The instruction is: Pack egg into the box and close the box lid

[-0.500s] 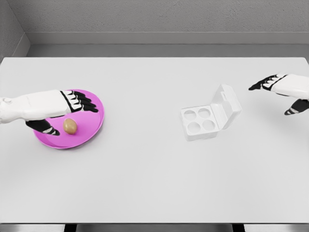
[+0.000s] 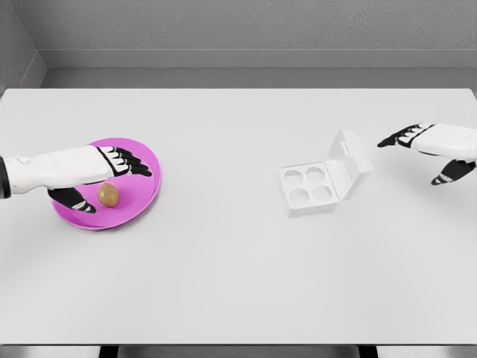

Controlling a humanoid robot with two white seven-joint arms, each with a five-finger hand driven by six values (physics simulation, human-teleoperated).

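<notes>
A brown egg (image 2: 108,195) lies on a magenta plate (image 2: 141,198) at the table's left. My left hand (image 2: 100,179) hovers over the plate with fingers spread, its thumb on one side of the egg and its fingers just beyond it, holding nothing. Right of centre stands a white egg box (image 2: 322,181); its tray shows several empty round cups and its lid (image 2: 352,164) is tilted up on the right side. My right hand (image 2: 432,145) hangs open to the right of the lid, apart from it.
The white table (image 2: 238,268) spans the whole view, with its front edge near the bottom. A grey wall runs behind the far edge.
My left hand has lowered slightly toward the egg and moved a little right. My right hand has shifted slightly left and down toward the box lid. Egg and box have not moved.
</notes>
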